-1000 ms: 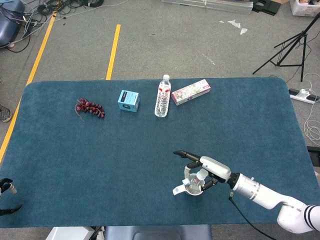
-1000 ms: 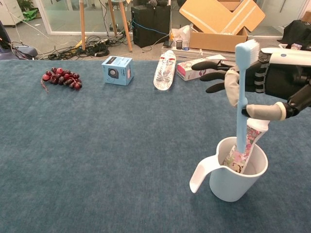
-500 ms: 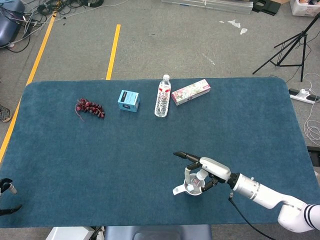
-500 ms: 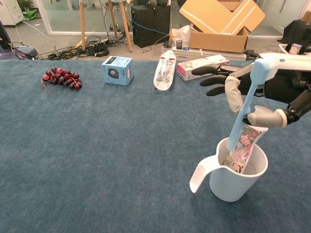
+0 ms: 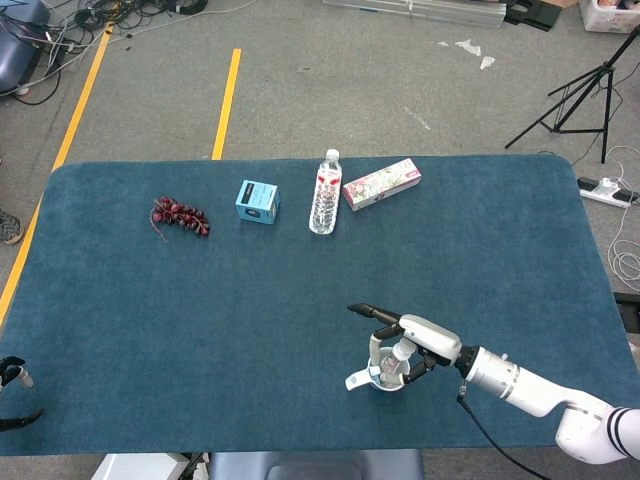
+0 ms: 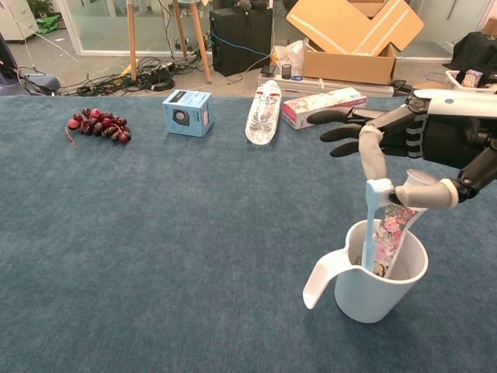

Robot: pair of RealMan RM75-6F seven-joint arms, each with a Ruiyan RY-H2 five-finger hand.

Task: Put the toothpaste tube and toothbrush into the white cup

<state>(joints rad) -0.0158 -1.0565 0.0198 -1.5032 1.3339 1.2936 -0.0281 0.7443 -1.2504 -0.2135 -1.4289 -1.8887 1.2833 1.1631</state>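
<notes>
Table (image 5: pixel 150 330) covered in dark blue, short-pile fabric, rounded corners. Around it grey carpeted floor with a yellow tape line (image 5: pixel 227 100), loose cables at top left, and a black tripod (image 5: pixel 585 95) at right. Chest view background: open cardboard box (image 6: pixel 353 35), wooden legs, glass partition, more cables.

Along the far edge of the table: a bunch of dark red grapes (image 6: pixel 97 124), glossy and lumpy; a small light-blue cardboard cube box (image 6: pixel 187 112); a clear plastic water bottle (image 6: pixel 264 113) lying on its side, red label, white cap; a long flat floral-print carton (image 6: pixel 322 106), pink and white.

White cup (image 6: pixel 373 284) stands upright near the front right of the table; smooth plastic, tapered, with a broad flat handle sticking out toward the left. Toothpaste tube (image 6: pixel 394 233), floral print, leans inside the cup with its top above the rim. Light-blue toothbrush (image 6: pixel 371 225) also stands in the cup, tilted, brush head up, just beside the tube.

Right hand (image 6: pixel 415 151), black with pale tan fingertips, hovers right over the cup, fingers spread toward the left; one finger and the thumb sit close to the toothbrush head and tube top, but whether they actually pinch anything — cannot tell. White arm runs off to the right.

Left hand (image 5: pixel 12 378) barely visible at the lower left edge of the head view; its pose cannot be told.
</notes>
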